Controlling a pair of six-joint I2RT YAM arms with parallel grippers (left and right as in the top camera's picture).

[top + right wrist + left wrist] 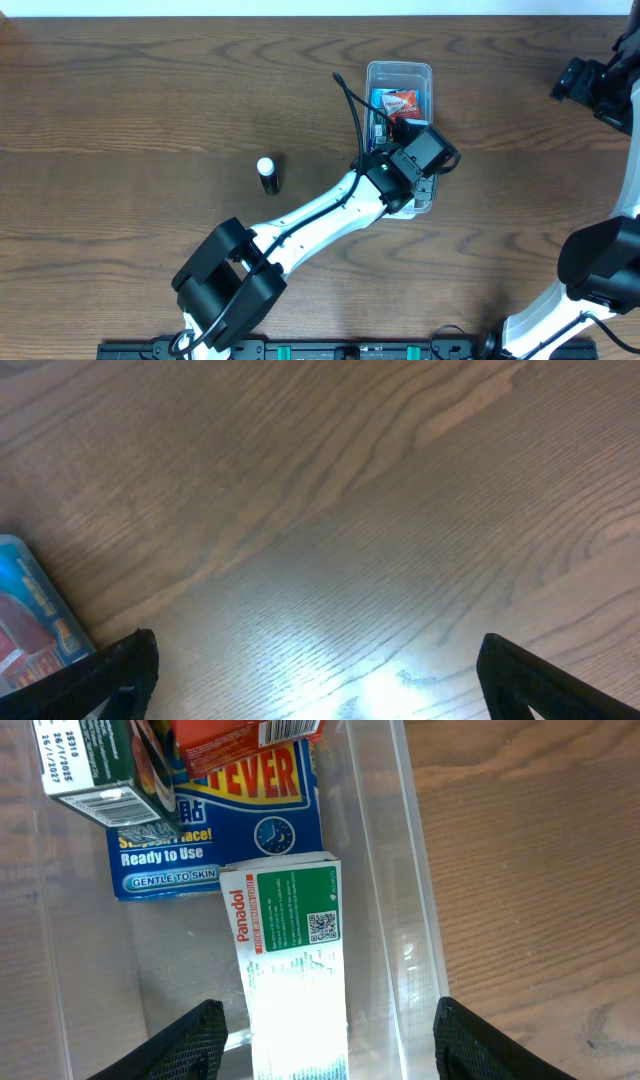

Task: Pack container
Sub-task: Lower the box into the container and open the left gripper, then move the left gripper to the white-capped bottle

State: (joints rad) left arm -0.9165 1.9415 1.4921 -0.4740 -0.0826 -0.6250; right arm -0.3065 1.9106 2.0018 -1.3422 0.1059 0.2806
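Note:
The clear container (400,68) stands at the table's centre back. In the left wrist view its wall (415,920) encloses a white and green Panadol box (290,940), a blue packet (235,820), a green box (95,770) and a red box (245,732). My left gripper (330,1020) is open just above the container's near end (425,150). The Panadol box lies between its fingers and they do not touch it. My right gripper (315,650) is open and empty over bare table, at the far right in the overhead view (590,85).
A small black bottle with a white cap (267,175) stands on the table to the left of the container. A blue and red item (25,625) shows at the left edge of the right wrist view. The wooden table (120,120) stretches to the left.

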